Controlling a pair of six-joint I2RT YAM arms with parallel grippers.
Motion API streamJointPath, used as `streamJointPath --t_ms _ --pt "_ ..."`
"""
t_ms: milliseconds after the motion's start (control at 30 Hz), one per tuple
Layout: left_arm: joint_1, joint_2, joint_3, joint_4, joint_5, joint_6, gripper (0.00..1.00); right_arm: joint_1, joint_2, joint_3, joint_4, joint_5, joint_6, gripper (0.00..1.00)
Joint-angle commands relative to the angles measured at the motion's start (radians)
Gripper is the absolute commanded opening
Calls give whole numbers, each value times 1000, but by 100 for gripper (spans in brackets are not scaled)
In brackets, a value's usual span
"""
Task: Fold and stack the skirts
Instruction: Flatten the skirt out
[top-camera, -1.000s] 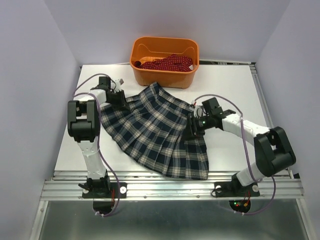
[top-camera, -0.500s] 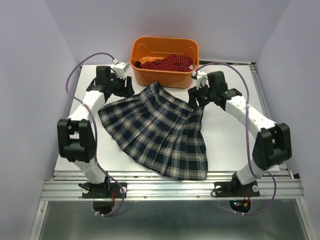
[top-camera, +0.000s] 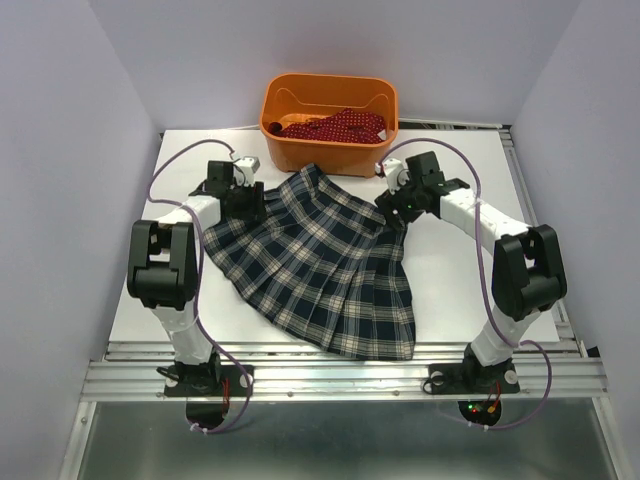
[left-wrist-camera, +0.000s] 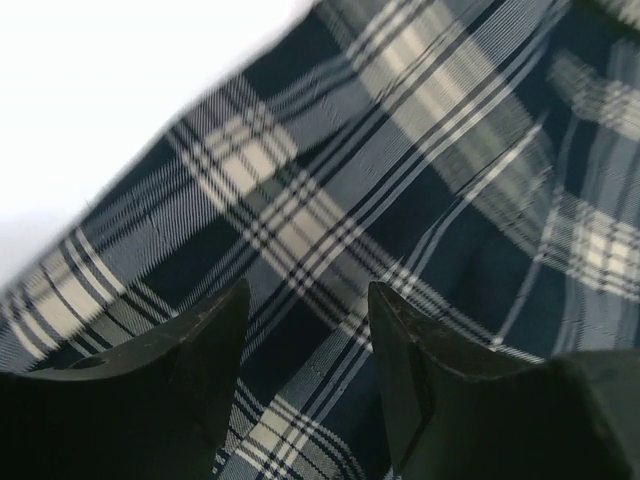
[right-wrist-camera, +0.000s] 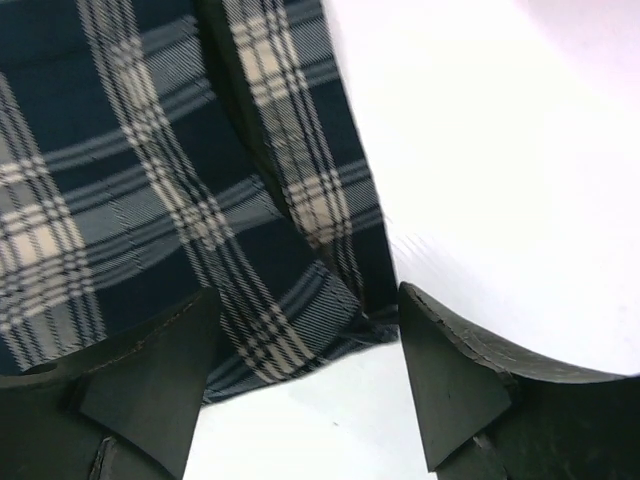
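The tartan skirt (top-camera: 315, 260) lies spread flat on the white table (top-camera: 460, 290), waistband toward the tub. The red dotted skirt (top-camera: 335, 125) lies crumpled inside the orange tub. My left gripper (top-camera: 250, 203) is open, low over the tartan skirt's far left edge; the left wrist view shows its black fingers (left-wrist-camera: 190, 350) either side of plaid cloth (left-wrist-camera: 400, 160). My right gripper (top-camera: 392, 212) is open over the skirt's far right corner; the right wrist view shows that corner (right-wrist-camera: 290, 290) between its open fingers (right-wrist-camera: 450, 370), with bare table beyond.
The orange plastic tub (top-camera: 330, 150) stands at the back centre of the table, just behind the tartan skirt's waist. Purple walls close in the left, right and back. A metal rail (top-camera: 340, 375) runs along the near edge by the arm bases.
Both arms lifted, the right one also moving toward the far edge of the table, then came down over the tartan skirt's top corners. The skirt has not moved.
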Motion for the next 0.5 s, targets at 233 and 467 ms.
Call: streamJointPath --t_ms 233,467 --pt "30 3 -45 -55 -55 -26 57 -114 31 17 -37 -14 5 71" --pt "36 2 -61 -101 -35 -35 54 -207 66 48 -147 -178 -47 4"
